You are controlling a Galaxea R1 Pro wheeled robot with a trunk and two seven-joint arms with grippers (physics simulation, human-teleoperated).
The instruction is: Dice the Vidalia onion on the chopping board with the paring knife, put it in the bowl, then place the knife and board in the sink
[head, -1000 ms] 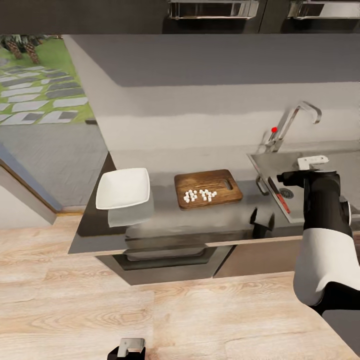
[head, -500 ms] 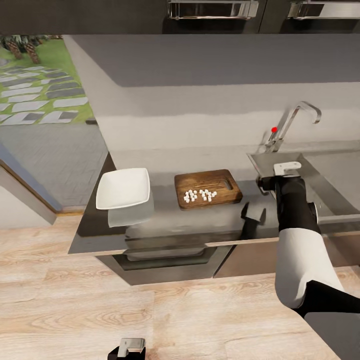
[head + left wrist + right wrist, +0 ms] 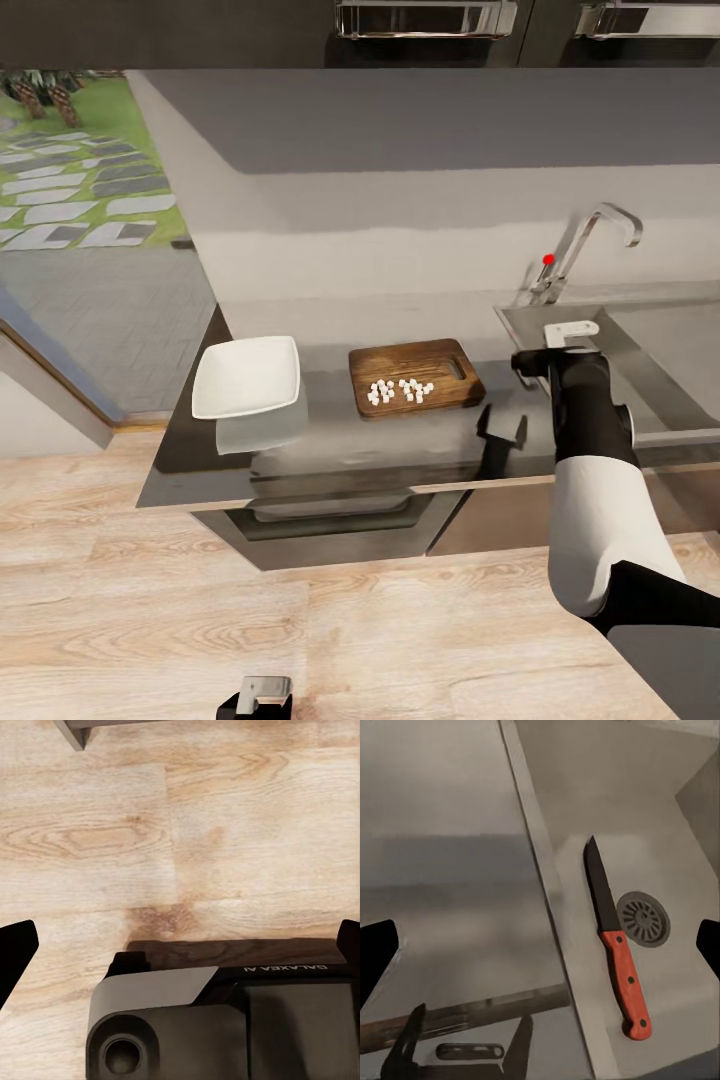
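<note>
We saw the knife (image 3: 615, 945) lying flat in the sink (image 3: 675, 825) beside the drain (image 3: 643, 918). Diced onion (image 3: 400, 390) sat on the board (image 3: 415, 377), the bowl (image 3: 246, 376) at its 9 o'clock. Both grippers, right (image 3: 540, 960) and left (image 3: 180, 945), stood spread wide, empty.

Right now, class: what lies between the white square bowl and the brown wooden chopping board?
Nothing: the head view shows bare grey countertop between the bowl and the chopping board.

You see a grainy wooden chopping board (image 3: 416, 377) on a smooth, reflective grey bench (image 3: 340, 440). The bowl (image 3: 246, 376) looks glossy white. The sink (image 3: 660, 855) is matt brushed metal.
</note>
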